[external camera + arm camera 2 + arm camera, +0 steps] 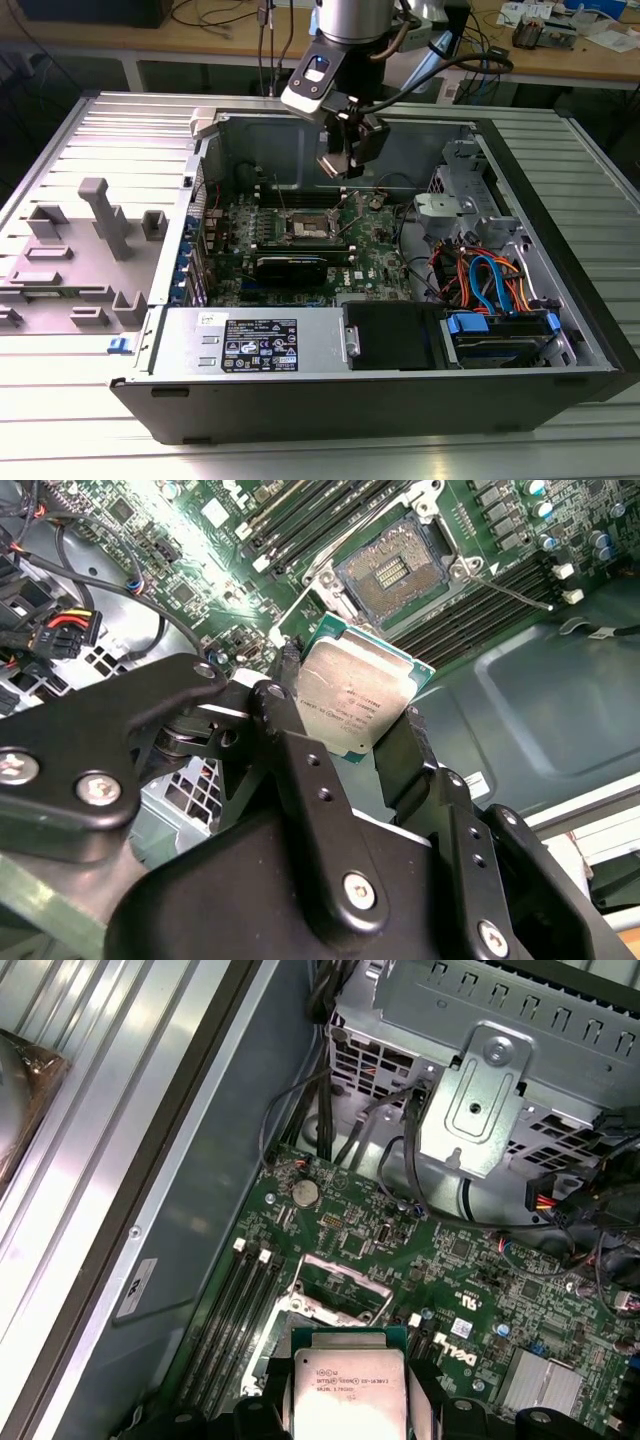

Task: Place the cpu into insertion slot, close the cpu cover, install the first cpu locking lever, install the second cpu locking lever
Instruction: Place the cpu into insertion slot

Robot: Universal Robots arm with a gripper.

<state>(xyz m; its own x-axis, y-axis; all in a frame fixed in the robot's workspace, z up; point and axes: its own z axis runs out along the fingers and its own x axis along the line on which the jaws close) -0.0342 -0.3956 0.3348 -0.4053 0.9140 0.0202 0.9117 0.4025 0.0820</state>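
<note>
Bright light from overhead: glare whitens the ribbed tabletop (60,385) at the exterior view's left and a patch of the green board (225,580) in the second wrist view. The cpu (355,705) gleams palely, and the case (410,150) is shadowed inside.

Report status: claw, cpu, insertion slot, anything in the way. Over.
Copy: claw shut on cpu, held above the board. Insertion slot open and bare, cpu not yet seated. Path between them looks clear.

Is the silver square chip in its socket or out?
Out. The black gripper holds the silver square chip above the green board; the square dark socket is empty.
</note>
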